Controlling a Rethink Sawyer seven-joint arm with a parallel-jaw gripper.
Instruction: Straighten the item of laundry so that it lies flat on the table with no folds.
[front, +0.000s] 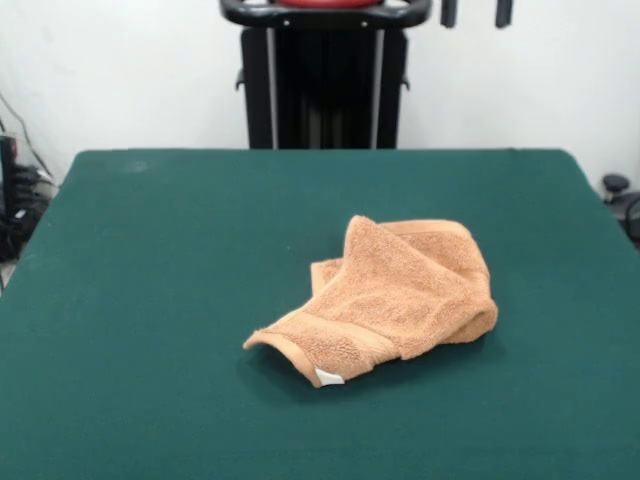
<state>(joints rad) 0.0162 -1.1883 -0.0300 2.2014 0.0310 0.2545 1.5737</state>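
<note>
The orange-tan terry towel (395, 295) lies crumpled on the dark green table (150, 300), a little right of the middle. It is folded over itself in several layers, with one corner reaching toward the near left. A woven border band runs along that corner, and the white care tag (328, 377) shows at its tip. My gripper (476, 12) shows only as two dark fingertips at the top edge, high above the table's far right part and well clear of the towel. The fingertips stand apart with nothing between them.
The robot's black pedestal (325, 80) stands behind the table's far edge against a white wall. Cables and dark gear (15, 200) sit off the left side, and a dark object (618, 195) off the right side.
</note>
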